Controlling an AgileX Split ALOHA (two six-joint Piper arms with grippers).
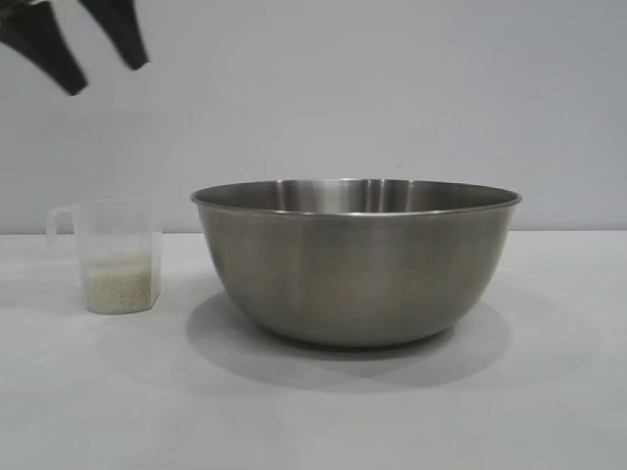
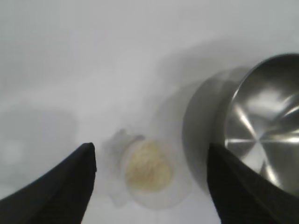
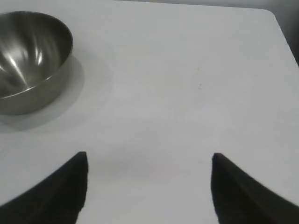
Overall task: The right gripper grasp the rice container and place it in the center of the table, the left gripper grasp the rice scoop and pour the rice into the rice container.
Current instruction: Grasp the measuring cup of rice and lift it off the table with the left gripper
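1. Both fingers (image 1: 122,34) of the left gripper (image 1: 96,61) stand spread apart and hold nothing; in the exterior view they hang high at the upper left, above the rice scoop (image 1: 118,257) and clear of it.
2. From the left wrist view the rice scoop (image 2: 147,170) sits below and between those two fingers, untouched.
3. It stands upright on the tabletop (image 1: 313,401), its loop handle turned away from the rice container (image 1: 357,260).
4. Rice (image 1: 120,282) fills only its lower part as a pale mass; in the left wrist view the rice (image 2: 148,167) shows as a mound.
5. Just beside the scoop, not touching it, the rice container rests upright on the tabletop near the middle of the exterior view.
6. Its inside (image 2: 266,126) shows only bare, shiny steel.
7. Well apart from the container (image 3: 32,60), the right gripper (image 3: 148,161) hovers over bare tabletop (image 3: 187,93) with its fingers (image 3: 70,186) spread wide, gripping nothing.
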